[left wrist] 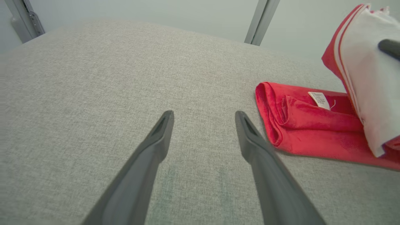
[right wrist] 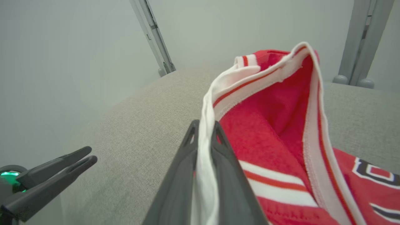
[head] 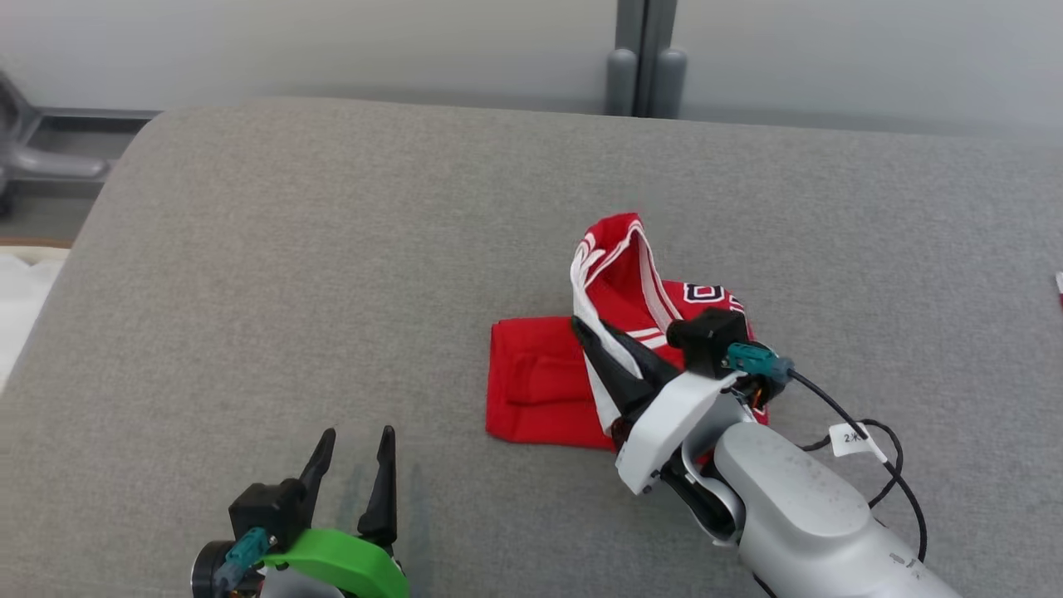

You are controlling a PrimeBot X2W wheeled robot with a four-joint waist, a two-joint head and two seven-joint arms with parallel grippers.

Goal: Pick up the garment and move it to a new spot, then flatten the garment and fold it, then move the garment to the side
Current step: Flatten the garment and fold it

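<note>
While right pincer (right wrist: 203, 125) pinches garment (right wrist: 268, 137) by white trim (right wrist: 218, 84), left pincer (left wrist: 203, 116) spread; garment partly hidden behind arm (head: 789, 498), perhaps bunched.

Soft, even light falls from overhead in all three views, bright without glare; on the grey cushion (head: 332, 249) shadows stay faint, a pale smudge beneath the left gripper (head: 359, 432) by the near edge and a thin dark line under the garment (head: 540, 390); the head view is sharp throughout; both wrist views lean the straight posts (left wrist: 259, 22) outward toward the top corners; the right gripper (right wrist: 204, 123), close to its lens, blurs softly toward the bottom edge.
</note>
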